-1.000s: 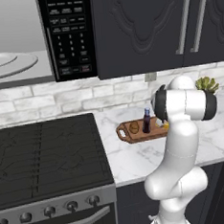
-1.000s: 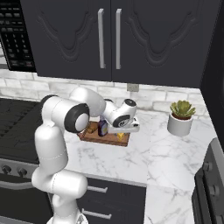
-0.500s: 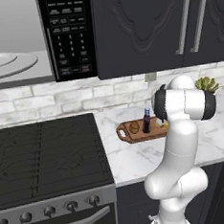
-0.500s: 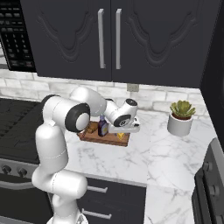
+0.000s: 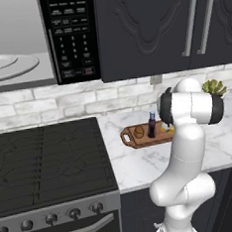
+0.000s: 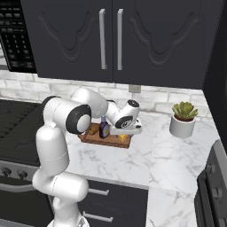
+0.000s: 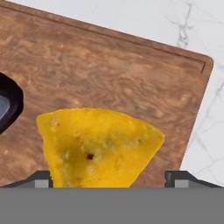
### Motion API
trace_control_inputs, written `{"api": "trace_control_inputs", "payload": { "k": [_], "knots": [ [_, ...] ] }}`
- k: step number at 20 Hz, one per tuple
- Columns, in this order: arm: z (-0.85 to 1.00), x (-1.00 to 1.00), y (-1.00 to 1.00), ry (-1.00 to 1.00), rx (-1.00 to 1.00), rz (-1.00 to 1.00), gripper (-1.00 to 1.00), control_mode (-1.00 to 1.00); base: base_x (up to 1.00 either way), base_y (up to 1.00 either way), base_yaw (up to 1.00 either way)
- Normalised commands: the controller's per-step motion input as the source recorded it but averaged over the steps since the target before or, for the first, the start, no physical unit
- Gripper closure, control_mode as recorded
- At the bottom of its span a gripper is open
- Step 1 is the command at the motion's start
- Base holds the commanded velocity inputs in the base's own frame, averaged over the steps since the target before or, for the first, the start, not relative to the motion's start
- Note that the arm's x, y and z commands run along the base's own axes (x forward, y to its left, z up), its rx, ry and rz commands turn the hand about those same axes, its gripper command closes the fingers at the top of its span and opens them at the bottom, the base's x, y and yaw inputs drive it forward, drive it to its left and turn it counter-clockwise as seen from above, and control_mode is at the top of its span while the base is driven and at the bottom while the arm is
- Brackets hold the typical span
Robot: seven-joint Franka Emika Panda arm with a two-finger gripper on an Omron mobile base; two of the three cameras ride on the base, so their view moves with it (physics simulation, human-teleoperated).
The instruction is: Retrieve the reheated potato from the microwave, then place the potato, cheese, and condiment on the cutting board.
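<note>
Jaws have spread off the cheese (image 7: pixel 98 146); gripper (image 7: pixel 107 177) now open over it at board's (image 7: pixel 109 74) right end, bottle (image 5: pixel 151 125) and potato (image 5: pixel 139 131) left.

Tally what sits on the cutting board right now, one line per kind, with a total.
On the cutting board:
potato: 1
condiment bottle: 1
cheese wedge: 1
Total: 3

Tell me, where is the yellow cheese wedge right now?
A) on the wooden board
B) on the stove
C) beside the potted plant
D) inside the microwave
A: the hand view shows the cheese lying on the board, between the open gripper's fingertips.
</note>
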Motion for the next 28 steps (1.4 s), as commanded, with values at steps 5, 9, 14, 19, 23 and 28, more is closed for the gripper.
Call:
{"api": "trace_control_inputs", "payload": {
  "k": [5, 9, 14, 19, 23, 28],
  "knots": [
    [0.01, -0.04, 0.00, 0.00, 0.00, -0.02, -1.00, -1.00, 0.00, 0.00, 0.00],
    [0.02, -0.10, 0.01, 0.00, 0.00, -0.03, -1.00, -1.00, 0.00, 0.00, 0.00],
    [0.02, -0.03, 0.01, 0.00, 0.00, -0.04, -1.00, -1.00, 0.00, 0.00, 0.00],
    [0.00, -0.06, 0.05, 0.00, 0.00, -0.03, -1.00, -1.00, 0.00, 0.00, 0.00],
    [0.00, -0.13, 0.02, 0.00, 0.00, -0.02, -1.00, -1.00, 0.00, 0.00, 0.00],
    [0.01, -0.07, 0.01, 0.00, 0.00, 0.00, -1.00, -1.00, 0.00, 0.00, 0.00]
  ]
}}
